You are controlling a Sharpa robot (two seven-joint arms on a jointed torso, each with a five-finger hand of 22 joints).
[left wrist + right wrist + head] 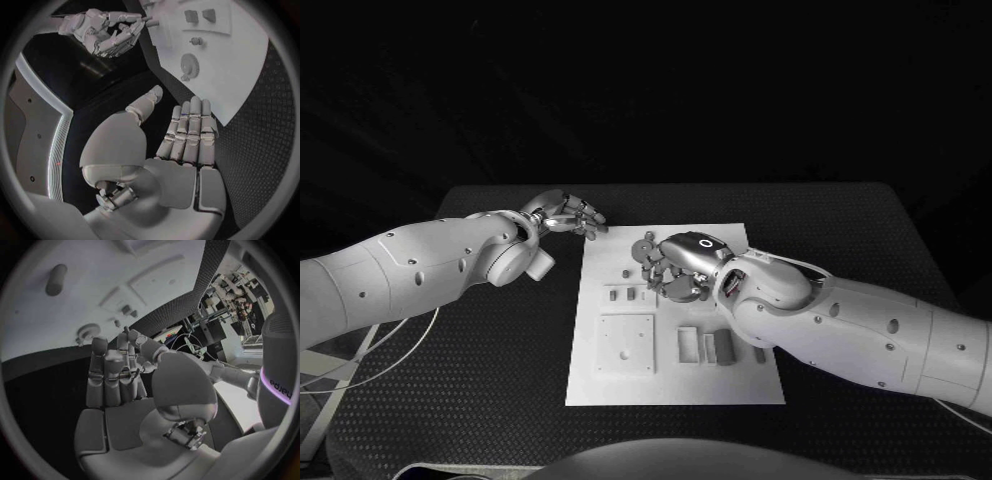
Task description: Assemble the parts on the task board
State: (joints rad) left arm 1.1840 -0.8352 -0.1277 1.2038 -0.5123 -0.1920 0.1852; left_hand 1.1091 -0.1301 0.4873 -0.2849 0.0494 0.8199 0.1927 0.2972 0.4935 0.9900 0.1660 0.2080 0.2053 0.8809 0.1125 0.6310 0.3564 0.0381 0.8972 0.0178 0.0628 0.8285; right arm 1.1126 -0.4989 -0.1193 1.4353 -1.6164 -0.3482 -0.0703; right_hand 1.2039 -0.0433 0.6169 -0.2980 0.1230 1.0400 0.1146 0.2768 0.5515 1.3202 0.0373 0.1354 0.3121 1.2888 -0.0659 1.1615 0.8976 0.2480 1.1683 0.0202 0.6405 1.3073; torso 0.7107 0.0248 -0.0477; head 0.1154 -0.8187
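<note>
Left robot hand [568, 213]: hovers over the dark surface just off the task board's far left corner; in its wrist view the fingers [187, 132] lie straight and side by side, thumb apart, nothing in them.
Right robot hand [678, 262]: over the far half of the board, fingers loosely curled downward; whether it has hold of a part, I cannot tell.
Task board [675, 385]: flat white rectangular plate, long axis running away from the robot, lying mid-surface.
Parts: a square plate [626, 344] on the near left, an open tray and other long flat-lying pieces beside it with long axes along the board, small pieces [626, 294] nearer the right hand.
Surface [473, 390]: black, finely dotted mat texture.
Open room: bare mat on both sides of the board and before its near edge.
</note>
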